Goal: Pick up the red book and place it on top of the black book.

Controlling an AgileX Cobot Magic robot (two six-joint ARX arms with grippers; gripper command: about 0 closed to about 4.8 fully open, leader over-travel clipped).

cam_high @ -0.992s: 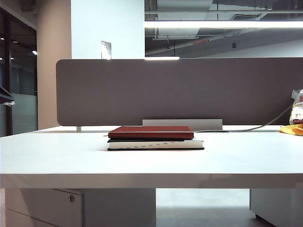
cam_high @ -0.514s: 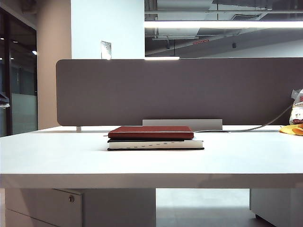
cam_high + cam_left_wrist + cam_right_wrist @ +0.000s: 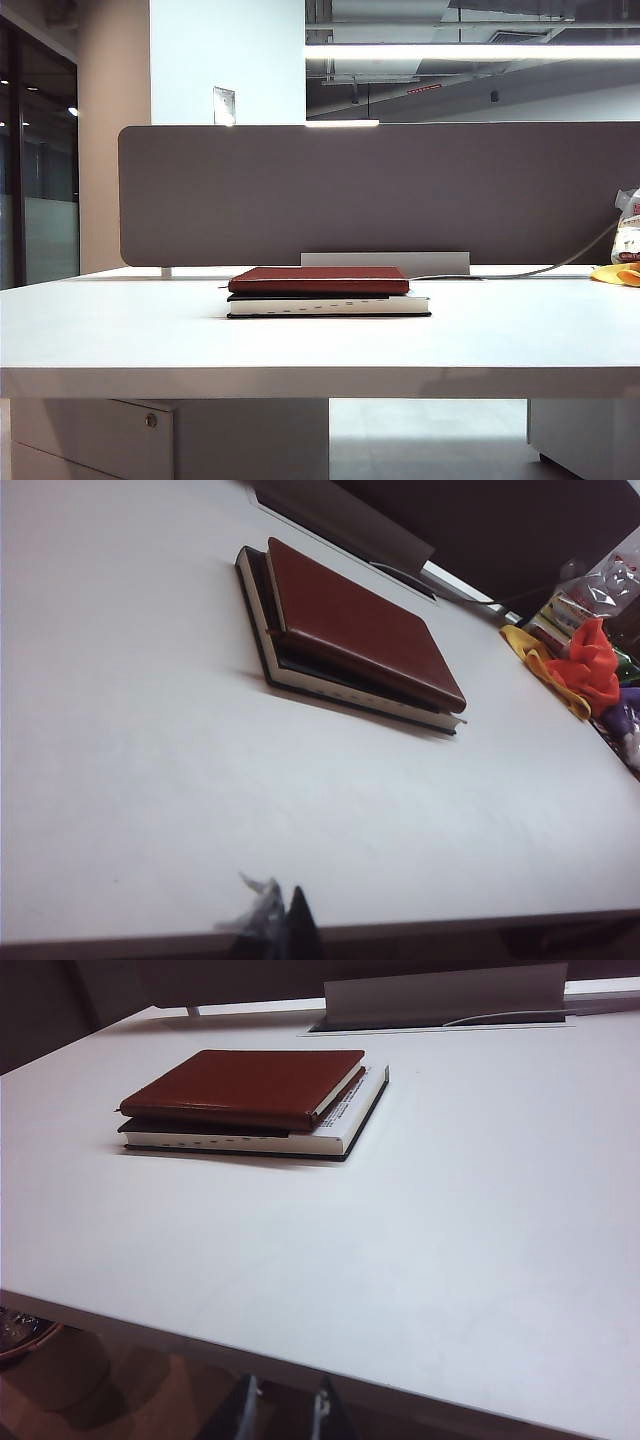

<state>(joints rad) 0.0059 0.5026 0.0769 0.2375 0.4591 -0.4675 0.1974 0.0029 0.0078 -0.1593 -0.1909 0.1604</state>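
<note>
Counter (image 3: 120,335): white, smooth, matte, with a straight near edge; a pale cabinet with a round lock (image 3: 150,420) stands beneath it at the left. A grey partition screen (image 3: 400,190) runs along the far edge, with a light metal cable tray (image 3: 385,262) at its foot and a grey cable (image 3: 540,268) trailing off to the right.

The red book (image 3: 320,279) lies flat on top of the black book (image 3: 330,306), near the middle of the counter toward the far side. The red cover sits slightly askew, leaving a strip of the black book and its white page block exposed on the right and near sides. The stack appears the same in the left wrist view, red book (image 3: 355,630) over black book (image 3: 300,675), and in the right wrist view, red book (image 3: 245,1085) over black book (image 3: 300,1140).

At the far right edge lie a yellow cloth (image 3: 618,274) and a clear packet (image 3: 628,228); the left wrist view adds a red-orange cloth (image 3: 588,665) beside them.

Room: white column, dark glazing at the left, exposed ceiling services with a strip light (image 3: 470,50).

Left gripper (image 3: 285,930): raised above the counter's height, by the near edge, well apart from the books, jaws clenched on nothing. Right gripper (image 3: 285,1410): above the counter's height, by the near edge, well apart from the books; whether its jaws are released or clenched I cannot tell.
</note>
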